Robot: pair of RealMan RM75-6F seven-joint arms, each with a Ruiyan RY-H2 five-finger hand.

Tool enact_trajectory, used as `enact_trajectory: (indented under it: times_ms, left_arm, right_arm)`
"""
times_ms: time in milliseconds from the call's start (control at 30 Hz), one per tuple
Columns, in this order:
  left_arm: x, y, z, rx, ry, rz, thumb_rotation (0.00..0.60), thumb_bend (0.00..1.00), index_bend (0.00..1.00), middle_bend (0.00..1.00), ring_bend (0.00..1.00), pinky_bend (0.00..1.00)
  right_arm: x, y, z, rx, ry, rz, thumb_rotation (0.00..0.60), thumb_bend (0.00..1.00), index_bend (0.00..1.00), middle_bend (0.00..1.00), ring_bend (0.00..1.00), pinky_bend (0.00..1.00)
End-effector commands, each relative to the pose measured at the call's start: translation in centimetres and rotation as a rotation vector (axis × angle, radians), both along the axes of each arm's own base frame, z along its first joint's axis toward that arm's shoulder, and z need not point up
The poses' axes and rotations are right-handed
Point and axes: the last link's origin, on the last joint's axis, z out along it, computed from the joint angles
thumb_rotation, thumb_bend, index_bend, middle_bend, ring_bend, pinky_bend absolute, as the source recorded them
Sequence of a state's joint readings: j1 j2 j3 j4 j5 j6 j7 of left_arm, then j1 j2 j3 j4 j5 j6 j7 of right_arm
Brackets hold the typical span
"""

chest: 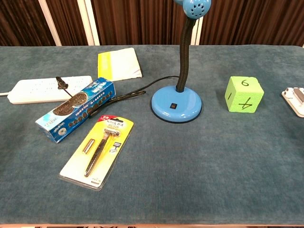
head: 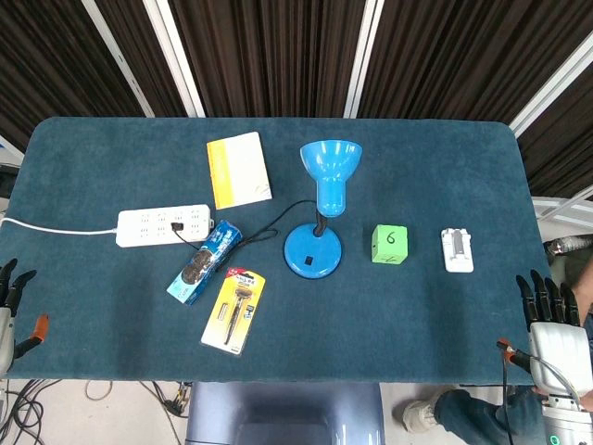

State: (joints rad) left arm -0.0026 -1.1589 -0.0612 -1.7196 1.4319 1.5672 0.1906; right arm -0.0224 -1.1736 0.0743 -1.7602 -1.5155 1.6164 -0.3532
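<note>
My left hand (head: 11,306) hangs past the table's left front edge, fingers apart, holding nothing. My right hand (head: 554,324) hovers off the right front corner, fingers spread and empty. Neither hand shows in the chest view. A blue desk lamp (head: 320,209) (chest: 179,90) stands mid-table, its cord plugged into a white power strip (head: 165,225) (chest: 45,89). A blue cookie box (head: 205,262) (chest: 76,110) and a razor in a yellow blister pack (head: 234,309) (chest: 98,152) lie front left. A green numbered cube (head: 390,244) (chest: 244,94) sits right of the lamp.
A yellow and white booklet (head: 239,170) (chest: 119,63) lies at the back left. A small white device (head: 457,249) (chest: 295,99) rests near the right edge. The blue table cloth (head: 417,315) covers the table, with dark curtains behind. A person's leg shows at the lower right.
</note>
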Motion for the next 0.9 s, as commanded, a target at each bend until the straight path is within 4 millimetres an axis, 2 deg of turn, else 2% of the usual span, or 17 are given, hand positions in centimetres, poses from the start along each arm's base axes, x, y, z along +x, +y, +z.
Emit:
enact_trajectory:
  times_ms: [33,900]
  left_arm:
    - [0.00,0.00,0.00,0.000,0.000,0.000,0.600,0.38,0.16,0.00,0.00,0.00]
    - [-0.03,-0.05,-0.05,-0.002,0.001,0.003,0.600,0.38,0.16,0.00,0.00,0.00]
  right_arm:
    - [0.00,0.00,0.00,0.000,0.001,0.000,0.600,0.20,0.00,0.00,0.00,0.00]
    - [0.20,-0.07,-0.59,0.035,-0.033,0.008,0.600,0.20,0.00,0.00,0.00,0.00]
